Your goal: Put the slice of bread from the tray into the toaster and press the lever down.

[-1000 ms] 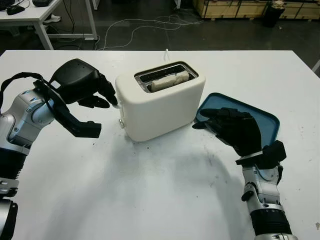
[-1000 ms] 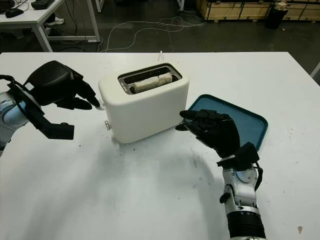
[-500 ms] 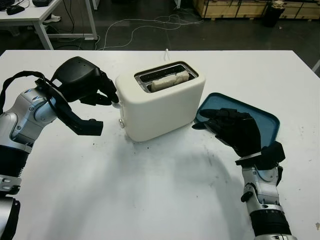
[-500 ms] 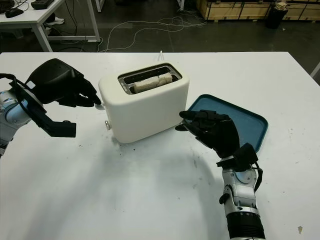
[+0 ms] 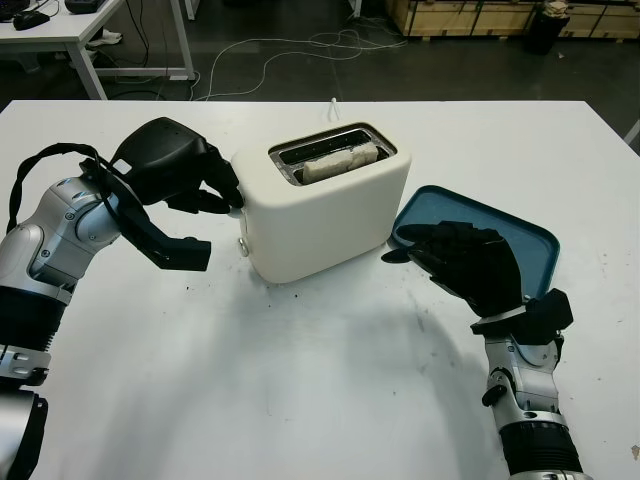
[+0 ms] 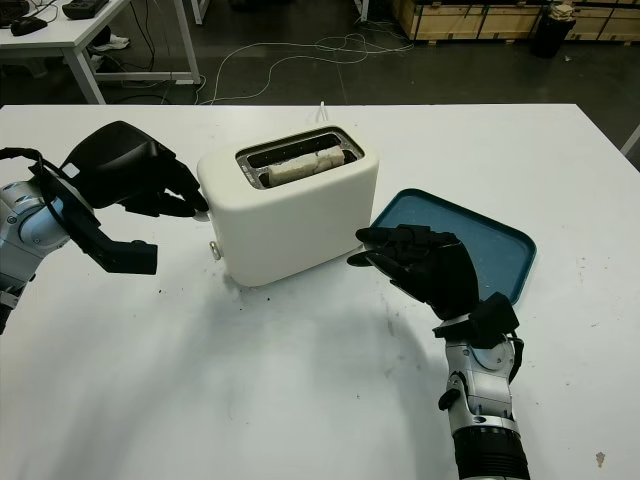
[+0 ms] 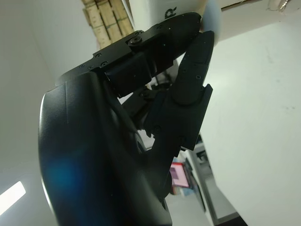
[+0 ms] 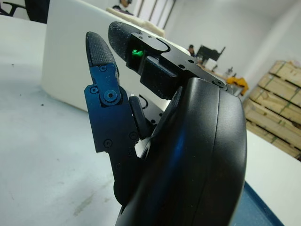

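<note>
Closer now than 1 second ago, the black left hand [image 5: 185, 170] has crept in until its curled fingertips [image 5: 228, 196] touch the cream plastic toaster's [image 5: 325, 215] end, by the small white lever [image 5: 236, 211]. The pale bread slice [image 5: 340, 160] already sits in the slot; the blue tray [image 5: 530, 245] lies bare. Pressing is the step in hand: next, push straight down. The right hand [image 5: 465, 262] hovers open beside the toaster, holding nothing.

The left hand [image 5: 185, 175] has its fingers curled, fingertips [image 5: 232, 200] against the left end of the toaster [image 5: 325, 205]. The right hand [image 5: 455, 262], open, hovers just right of the toaster.
</note>
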You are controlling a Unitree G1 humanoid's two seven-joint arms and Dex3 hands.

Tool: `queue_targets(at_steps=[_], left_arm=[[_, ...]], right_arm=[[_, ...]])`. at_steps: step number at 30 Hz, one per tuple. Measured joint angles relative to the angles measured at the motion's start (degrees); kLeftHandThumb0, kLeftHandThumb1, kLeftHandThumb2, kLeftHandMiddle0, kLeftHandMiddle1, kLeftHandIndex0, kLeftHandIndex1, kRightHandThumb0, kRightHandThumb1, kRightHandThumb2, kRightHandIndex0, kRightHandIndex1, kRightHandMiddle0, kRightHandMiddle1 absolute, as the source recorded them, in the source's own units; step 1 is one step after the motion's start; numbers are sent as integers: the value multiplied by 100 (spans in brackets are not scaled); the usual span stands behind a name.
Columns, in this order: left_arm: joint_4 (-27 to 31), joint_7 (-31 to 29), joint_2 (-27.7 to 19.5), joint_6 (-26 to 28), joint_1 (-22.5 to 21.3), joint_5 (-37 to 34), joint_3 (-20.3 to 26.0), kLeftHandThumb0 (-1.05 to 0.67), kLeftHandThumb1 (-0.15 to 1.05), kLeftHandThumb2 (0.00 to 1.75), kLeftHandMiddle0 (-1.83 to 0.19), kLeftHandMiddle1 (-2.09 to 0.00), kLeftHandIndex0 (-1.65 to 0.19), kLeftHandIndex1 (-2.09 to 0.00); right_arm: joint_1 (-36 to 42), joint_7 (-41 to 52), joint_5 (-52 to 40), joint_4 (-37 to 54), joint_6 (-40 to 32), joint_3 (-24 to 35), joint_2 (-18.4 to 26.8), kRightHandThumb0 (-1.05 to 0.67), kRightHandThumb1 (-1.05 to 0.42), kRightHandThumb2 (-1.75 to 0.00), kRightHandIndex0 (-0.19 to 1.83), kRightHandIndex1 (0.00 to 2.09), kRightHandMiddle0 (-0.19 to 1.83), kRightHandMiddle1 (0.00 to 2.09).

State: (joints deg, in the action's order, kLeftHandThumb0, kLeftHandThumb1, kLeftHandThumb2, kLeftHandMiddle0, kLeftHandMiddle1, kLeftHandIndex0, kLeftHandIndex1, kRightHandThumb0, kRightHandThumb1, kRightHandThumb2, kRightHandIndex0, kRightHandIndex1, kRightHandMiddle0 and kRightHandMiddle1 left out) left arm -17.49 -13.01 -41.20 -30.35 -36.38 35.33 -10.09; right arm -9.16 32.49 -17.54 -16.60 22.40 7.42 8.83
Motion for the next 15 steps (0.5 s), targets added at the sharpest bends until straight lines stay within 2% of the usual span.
queue_targets(at_steps=[15], left_arm=[[-264,256,38,-155,-22,126,-147,-32,81,1,-103,-126,-144,-4]], right_arm=[[62,212,1,-1,130,19,11,-55,-92,-4,113,25,110,1]])
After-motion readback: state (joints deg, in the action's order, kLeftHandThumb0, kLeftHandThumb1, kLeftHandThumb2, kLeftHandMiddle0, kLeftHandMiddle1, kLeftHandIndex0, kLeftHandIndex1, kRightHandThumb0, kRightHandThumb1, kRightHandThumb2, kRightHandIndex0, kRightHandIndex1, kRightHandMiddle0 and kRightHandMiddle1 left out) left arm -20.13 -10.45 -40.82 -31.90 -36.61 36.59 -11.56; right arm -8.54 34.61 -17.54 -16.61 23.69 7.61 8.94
